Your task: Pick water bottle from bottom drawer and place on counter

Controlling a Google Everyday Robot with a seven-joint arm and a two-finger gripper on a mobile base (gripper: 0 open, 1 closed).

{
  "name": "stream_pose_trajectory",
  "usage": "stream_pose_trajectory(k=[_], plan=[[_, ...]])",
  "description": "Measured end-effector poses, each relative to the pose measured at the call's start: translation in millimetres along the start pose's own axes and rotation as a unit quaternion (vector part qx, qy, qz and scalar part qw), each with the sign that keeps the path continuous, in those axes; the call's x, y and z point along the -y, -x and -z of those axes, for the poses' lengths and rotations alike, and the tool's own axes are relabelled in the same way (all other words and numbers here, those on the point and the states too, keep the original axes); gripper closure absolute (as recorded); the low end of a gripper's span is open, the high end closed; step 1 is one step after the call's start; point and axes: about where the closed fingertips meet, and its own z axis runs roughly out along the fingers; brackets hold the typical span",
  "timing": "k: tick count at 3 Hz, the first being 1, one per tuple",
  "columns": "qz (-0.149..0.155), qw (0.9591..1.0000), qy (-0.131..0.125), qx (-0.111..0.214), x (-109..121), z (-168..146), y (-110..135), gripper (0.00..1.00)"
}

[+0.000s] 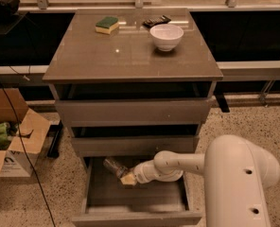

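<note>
The bottom drawer [135, 218] is pulled open at the foot of the cabinet. The water bottle [114, 167], clear plastic, is held tilted in my gripper, being lifted from the drawer. My gripper [127, 178] reaches over the drawer from the right, its pale tip against the bottle's near end. The arm's white elbow [241, 178] fills the lower right. The counter [130, 56] is the glossy brown-grey top slab above.
On the counter stand a white bowl [166, 36], a green-and-yellow sponge [107, 24] and a dark flat packet [156, 21]. The two upper drawers [133, 111] are slightly open. A cardboard box [12, 136] and a black cable [21, 141] are on the floor at left.
</note>
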Motion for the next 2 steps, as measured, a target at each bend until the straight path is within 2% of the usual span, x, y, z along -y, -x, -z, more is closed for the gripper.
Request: stream_pose_trajectory(k=[1, 2], plan=[[0.002, 0.9942, 0.037, -0.101, -48.7, 34.9, -44.9, 1.00], [0.029, 0.9791, 0.110, -0.168, -103.7, 58.5, -83.0, 1.00]])
